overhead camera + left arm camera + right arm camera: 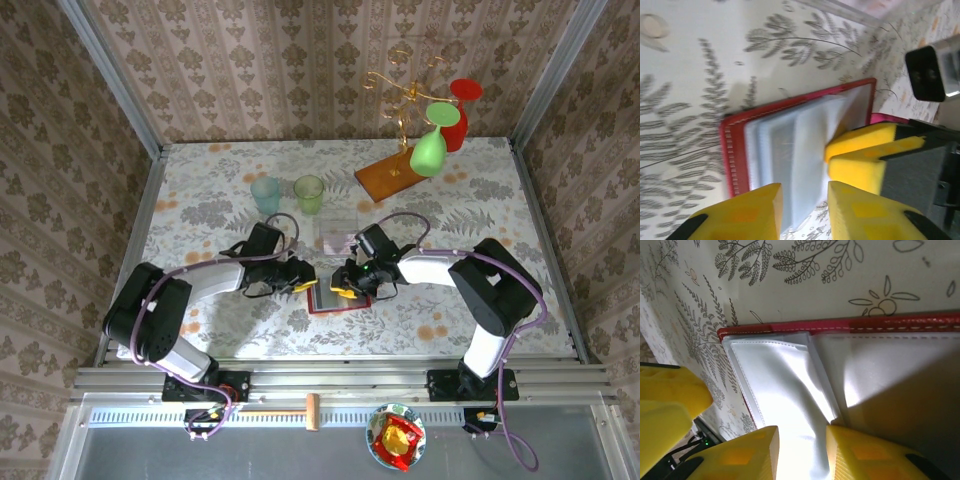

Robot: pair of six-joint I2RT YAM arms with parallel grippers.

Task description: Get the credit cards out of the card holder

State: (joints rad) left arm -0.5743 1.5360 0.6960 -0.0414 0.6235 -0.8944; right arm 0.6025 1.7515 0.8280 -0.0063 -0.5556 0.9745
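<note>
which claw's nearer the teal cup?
Left: left claw at the left edge of the card holder, in front of the teal cup; right claw at the holder's right edge, farther sideways.

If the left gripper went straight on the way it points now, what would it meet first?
Likely the card holder, its clear sleeves lying just ahead of the left gripper; depth is unclear.

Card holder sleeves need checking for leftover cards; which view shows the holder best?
Right wrist: the card holder is close and sharp, its red edge and clear sleeves plain. Left wrist shows it blurred and partly covered. Top external shows it small.
</note>
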